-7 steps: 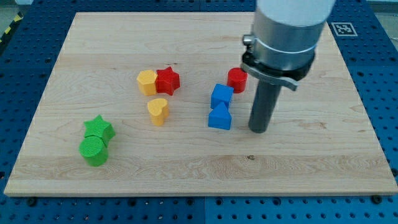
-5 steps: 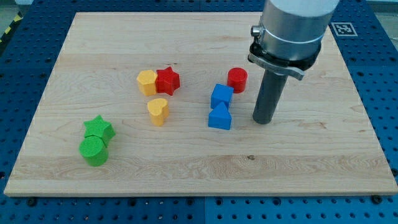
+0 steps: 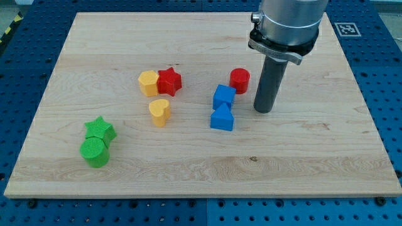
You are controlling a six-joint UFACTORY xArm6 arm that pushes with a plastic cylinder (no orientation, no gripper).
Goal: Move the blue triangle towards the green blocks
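Camera view. Compared with the earlier frames, my tip (image 3: 264, 110) has shifted toward the view's top and slightly to the view's left; it now stands just right of the red cylinder (image 3: 239, 80) and to the upper right of the blue triangle (image 3: 222, 118), touching neither. All blocks lie where they lay before.

No brand name or readable writing appears. A black-and-white square fiducial marker (image 3: 346, 29) sits on the blue perforated base (image 3: 386, 94) at the view's upper right, and a yellow-and-black striped strip (image 3: 11, 28) runs along the upper left edge.

The arm enters from the view's top as a wide grey cylinder, narrows at a black clamp collar, and ends in a straight dark rod held upright, its lower end on the wooden board (image 3: 201, 169). The tool is a plain rod with no jaws; it grips nothing.

The blue triangle lies near the board's centre, touching a second blue block (image 3: 223, 96) just above it. The green star (image 3: 101, 129) and green cylinder (image 3: 94, 151) touch one another at the view's lower left, well apart from the blue triangle. Between them lie a yellow heart (image 3: 160, 112), and above it a yellow hexagonal block (image 3: 149, 83) touching a red star (image 3: 169, 80).
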